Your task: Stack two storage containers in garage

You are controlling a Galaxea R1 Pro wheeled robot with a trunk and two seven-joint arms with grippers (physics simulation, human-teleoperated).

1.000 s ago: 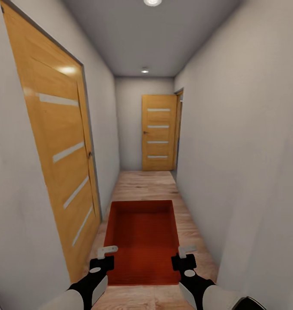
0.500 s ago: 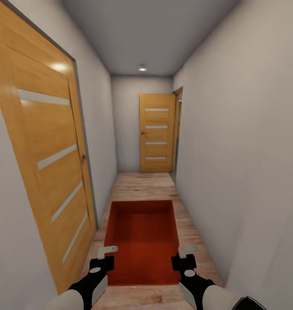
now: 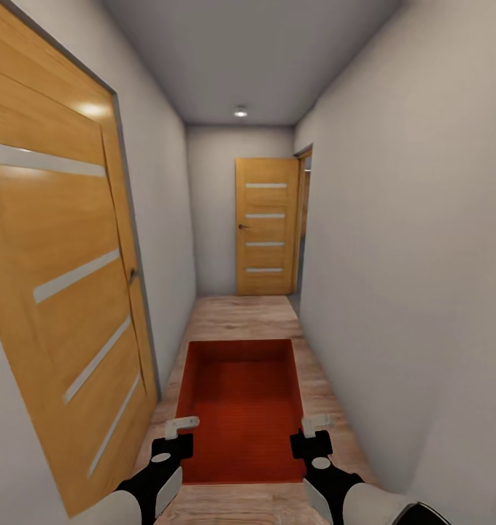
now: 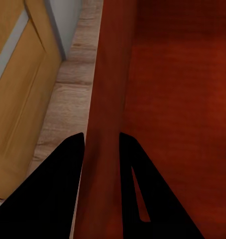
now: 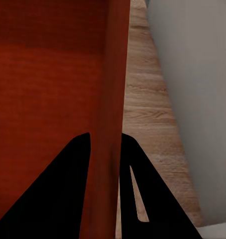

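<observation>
An orange-red storage container (image 3: pixel 241 408) hangs in front of me over the wood plank floor of a narrow hallway, its open top facing up. My left gripper (image 3: pixel 176 430) is shut on its left wall (image 4: pixel 105 124), one finger on each side of the thin wall. On the opposite side, my right gripper (image 3: pixel 312 429) is shut on the right wall (image 5: pixel 113 114) in the same way. The container (image 4: pixel 182 99) looks empty inside, and its red floor (image 5: pixel 43 109) is plain.
A closed orange wooden door (image 3: pixel 66 292) with pale stripes lines the left wall, close by. Another such door (image 3: pixel 266 226) stands at the hallway's far end, beside an opening (image 3: pixel 303 219) on the right. A plain grey wall (image 3: pixel 408 277) runs along the right.
The view has advanced down the hallway: the left door looms larger and the near ceiling lamp has left the picture. Both grippers hold the container as before.
</observation>
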